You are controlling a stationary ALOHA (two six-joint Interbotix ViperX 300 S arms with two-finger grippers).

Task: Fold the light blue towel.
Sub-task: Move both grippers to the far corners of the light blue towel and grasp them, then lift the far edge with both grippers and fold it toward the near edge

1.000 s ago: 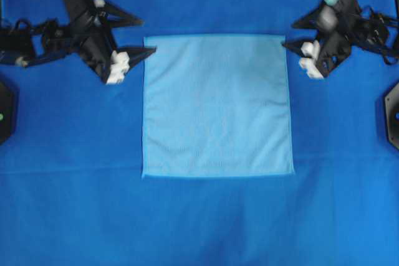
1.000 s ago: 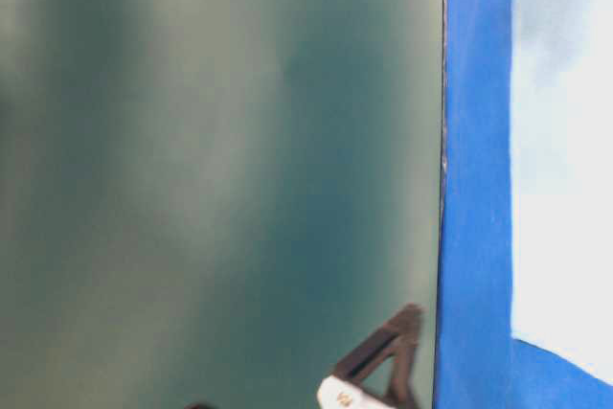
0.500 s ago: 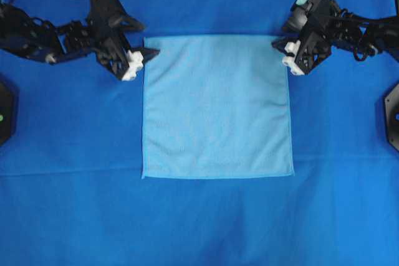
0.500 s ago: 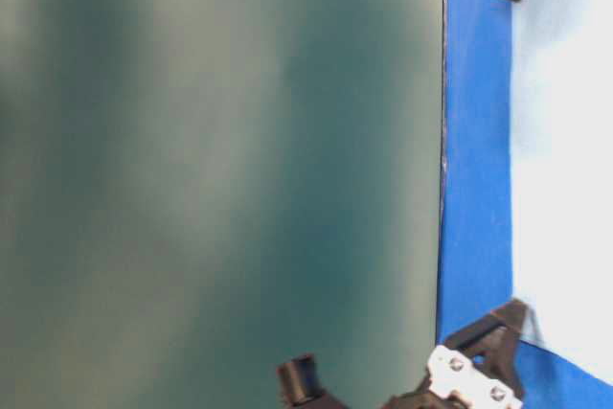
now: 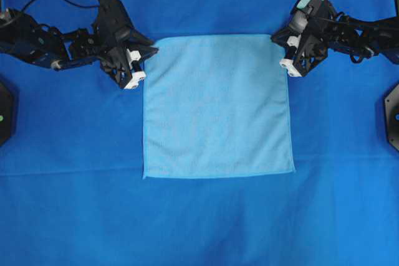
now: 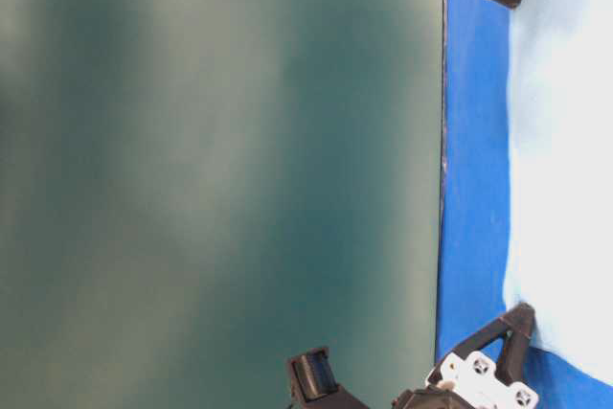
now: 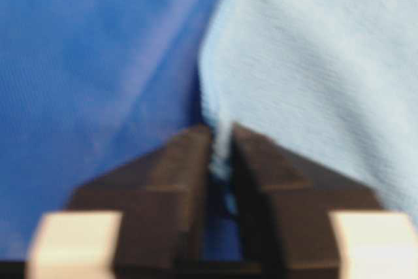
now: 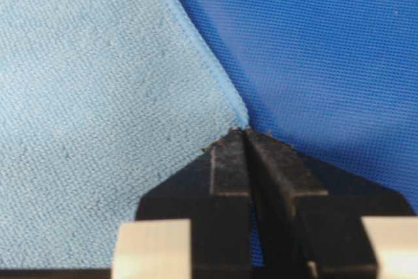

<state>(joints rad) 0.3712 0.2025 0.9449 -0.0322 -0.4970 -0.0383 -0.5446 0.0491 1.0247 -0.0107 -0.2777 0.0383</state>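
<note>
Two grippers work at the far corners of the light blue towel (image 5: 218, 107), which lies spread flat on the dark blue cloth (image 5: 199, 222) covering the worktop. Our left gripper (image 5: 148, 55) has its jaws pressed together on the towel's far left corner; in the left wrist view a thin ridge of pale fabric stands pinched between the two black fingers (image 7: 176, 181), and the rest of the towel spreads away ahead and to the right of them. That corner looks drawn slightly inward from the overhead view, so the towel's edge slants just beyond the fingertips. Our right gripper (image 5: 278, 35) is likewise closed, its fingers (image 8: 225, 168) meeting right at the tip of the far right corner; the stitched hem runs away ahead and to the left of them. We cannot tell from the right wrist view how much fabric lies between the tips. The near edge of the towel lies flat, well apart from both grippers.
</note>
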